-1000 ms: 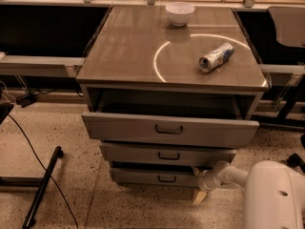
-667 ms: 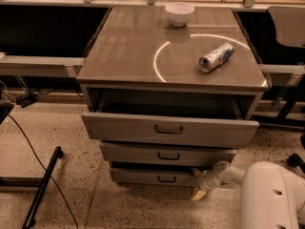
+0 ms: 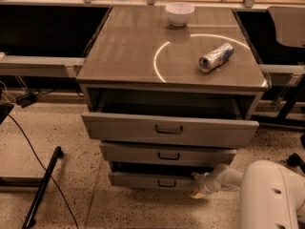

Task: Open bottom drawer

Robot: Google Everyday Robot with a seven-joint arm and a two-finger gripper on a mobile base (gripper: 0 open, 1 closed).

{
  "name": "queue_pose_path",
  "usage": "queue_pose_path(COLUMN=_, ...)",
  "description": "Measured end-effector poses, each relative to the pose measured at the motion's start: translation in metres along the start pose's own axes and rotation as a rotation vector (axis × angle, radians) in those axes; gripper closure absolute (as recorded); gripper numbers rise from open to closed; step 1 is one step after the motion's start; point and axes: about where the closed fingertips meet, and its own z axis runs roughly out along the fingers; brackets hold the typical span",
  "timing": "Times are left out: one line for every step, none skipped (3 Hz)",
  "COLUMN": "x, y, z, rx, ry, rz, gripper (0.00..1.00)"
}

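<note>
The grey cabinet (image 3: pixel 119 51) has three drawers. The bottom drawer (image 3: pixel 143 180) is the lowest, with a small dark bar handle (image 3: pixel 167 183) at its centre; it stands pulled out a little, with a dark gap above its front. My gripper (image 3: pixel 198 186) is low at the drawer's right end, at the end of my white arm (image 3: pixel 267 194) that comes in from the lower right. It sits against the right part of the drawer front, to the right of the handle. The top drawer (image 3: pixel 169 129) is pulled out the farthest, the middle drawer (image 3: pixel 167 154) a little.
A white bowl (image 3: pixel 179 12) and a crushed can (image 3: pixel 216 57) lie on the cabinet top. A black cable and stand leg (image 3: pixel 40 185) lie on the speckled floor at the left. A chair (image 3: pixel 290 27) stands at the right, benches run behind.
My arm and gripper have shifted slightly down along the bottom drawer front. The bottom drawer is out a little farther; the other drawers look the same.
</note>
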Motion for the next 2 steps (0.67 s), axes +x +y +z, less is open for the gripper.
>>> queue_pose_path(x=-0.003, y=0.000, z=-0.005, rx=0.003, ry=0.000, rz=-0.004, gripper=0.25)
queue_pose_path(x=-0.019, y=-0.011, z=-0.045, rx=0.106, ry=-0.016, rz=-0.067, gripper=0.13)
